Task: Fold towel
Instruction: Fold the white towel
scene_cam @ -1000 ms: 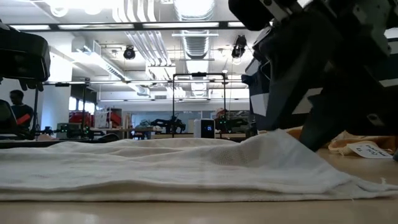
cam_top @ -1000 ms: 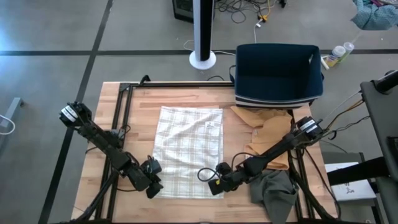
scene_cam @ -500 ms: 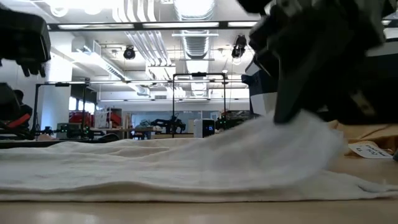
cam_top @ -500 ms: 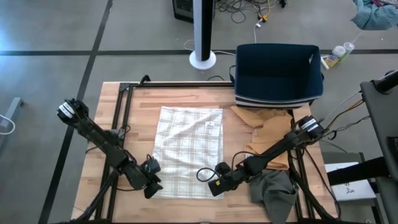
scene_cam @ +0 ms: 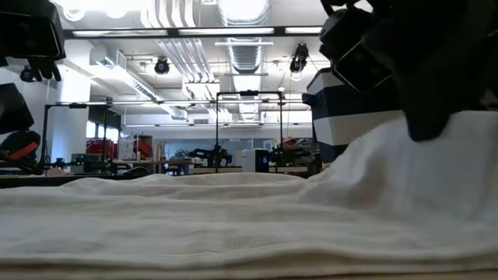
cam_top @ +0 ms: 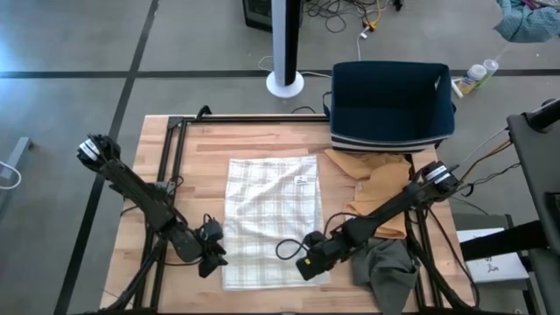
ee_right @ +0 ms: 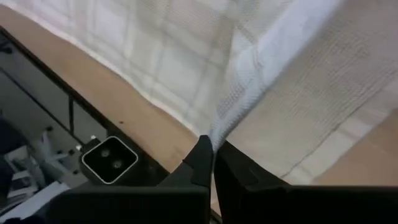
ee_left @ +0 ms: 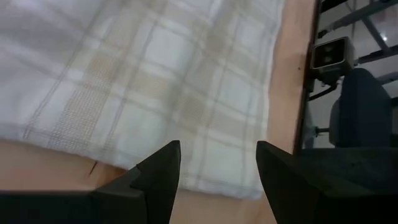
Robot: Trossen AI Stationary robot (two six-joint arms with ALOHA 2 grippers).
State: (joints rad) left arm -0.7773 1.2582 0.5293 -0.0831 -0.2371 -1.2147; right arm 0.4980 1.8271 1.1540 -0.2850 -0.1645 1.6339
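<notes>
On the wooden counter (cam_top: 188,144), a dark bin (cam_top: 391,103) stands at the far edge above tan cloths (cam_top: 378,185), with grey floor all around. Mid-counter lies the checked towel (cam_top: 269,219), pale and mostly flat. The right pincer (cam_top: 311,262) pinches its near right corner, lifting a fold. The left pincer (cam_top: 210,254), fingers half open, sits just beside the towel's near left corner.
</notes>
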